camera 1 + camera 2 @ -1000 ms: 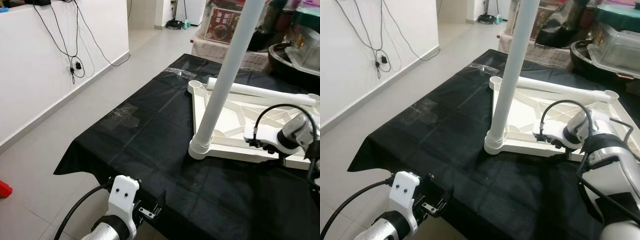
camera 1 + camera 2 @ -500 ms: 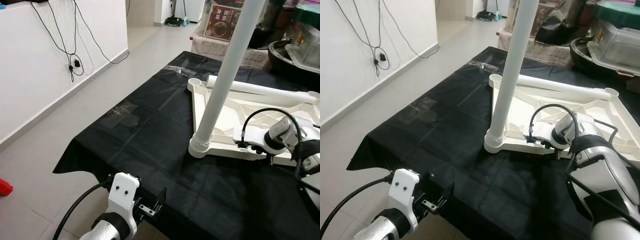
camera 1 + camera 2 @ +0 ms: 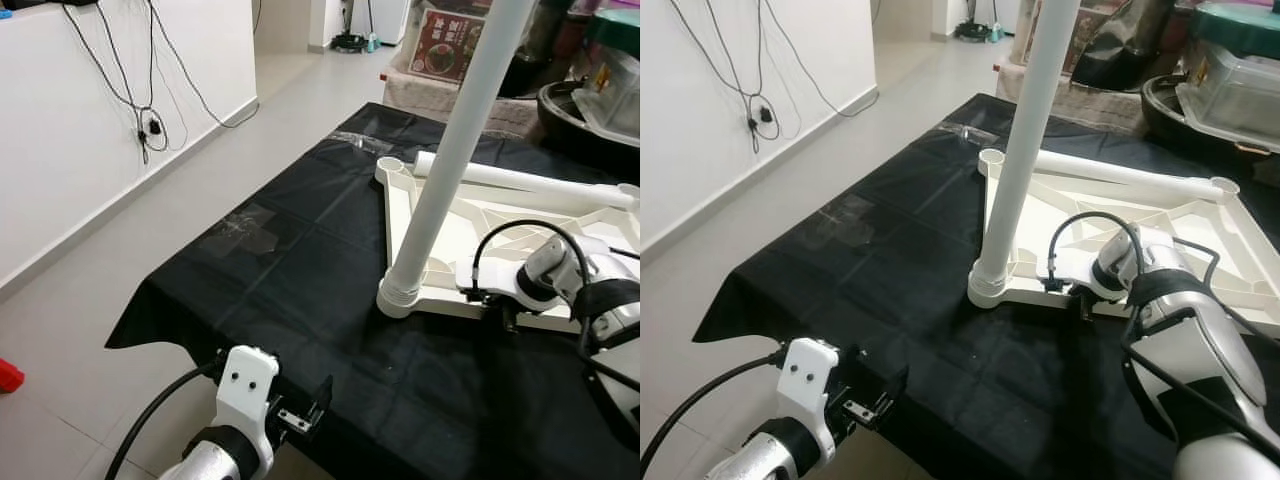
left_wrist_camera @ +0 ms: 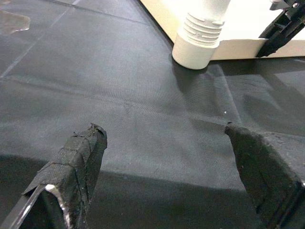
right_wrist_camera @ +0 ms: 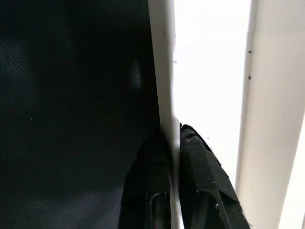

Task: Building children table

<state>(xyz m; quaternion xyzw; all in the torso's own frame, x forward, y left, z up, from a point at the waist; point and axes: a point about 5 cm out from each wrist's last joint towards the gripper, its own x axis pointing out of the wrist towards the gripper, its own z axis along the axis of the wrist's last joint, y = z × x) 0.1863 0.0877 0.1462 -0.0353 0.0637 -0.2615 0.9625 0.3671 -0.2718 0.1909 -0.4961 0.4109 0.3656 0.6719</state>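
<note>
In the left eye view, a white table top (image 3: 480, 225) lies upside down on a black cloth (image 3: 290, 270) spread over a work table. One long white leg (image 3: 450, 160) stands straight up from its near corner. Another white leg (image 3: 510, 178) lies flat along the far side of the table top. The right gripper (image 3: 508, 318) is at the near edge of the table top, just beside the standing leg. The left gripper (image 3: 305, 415) hangs low by the near edge of the cloth and holds nothing.

In the right eye view, the right arm (image 3: 1185, 350) bends in toward that same edge. Wires (image 3: 750, 80) hang on the white wall.

In the left wrist view, the two black fingers (image 4: 71, 176) of the left gripper are spread wide apart with only cloth between them. The bottom of the standing leg is ahead.

In the right wrist view, the two black fingers (image 5: 195, 167) are pinched onto the thin white edge, one on each side.

The table looks like hard plastic. I think it is light, stiff and a bit smooth, so it may slip. The thin rim is a good place to hold. The tall leg could tip it, so go slow.
</note>
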